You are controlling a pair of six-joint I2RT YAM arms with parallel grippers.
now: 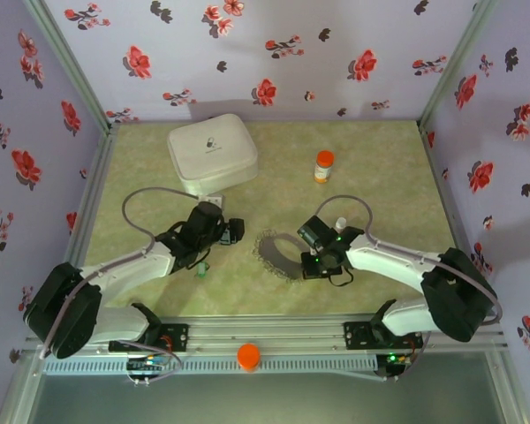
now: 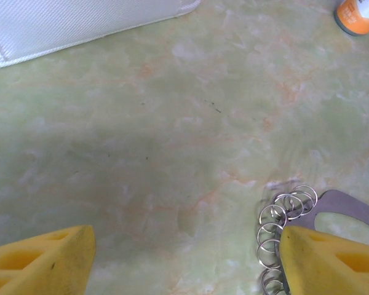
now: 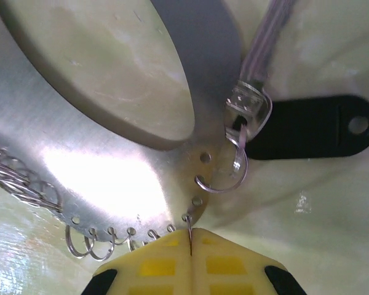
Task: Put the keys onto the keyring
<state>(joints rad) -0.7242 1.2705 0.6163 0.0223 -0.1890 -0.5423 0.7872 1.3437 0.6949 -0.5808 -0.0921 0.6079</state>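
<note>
Pinching 1 loop (image 3: pixel 188 225) of the keyring (image 3: pixel 111 160), the right gripper (image 3: pixel 189 241) is clamped shut; the black key (image 3: pixel 313 126) just beyond should be hooked slowly. The left gripper (image 2: pixel 184 261) is spread apart.

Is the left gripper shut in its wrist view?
No: the left gripper is open, its yellow fingers far apart over the table.

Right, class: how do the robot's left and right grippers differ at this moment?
The left gripper has its jaws wide open; the right gripper is shut. The left gripper hangs over bare table beside the keyring, holding nothing; the right gripper pinches a thin wire ring at the keyring's rim. Both have yellow fingertips.
</note>
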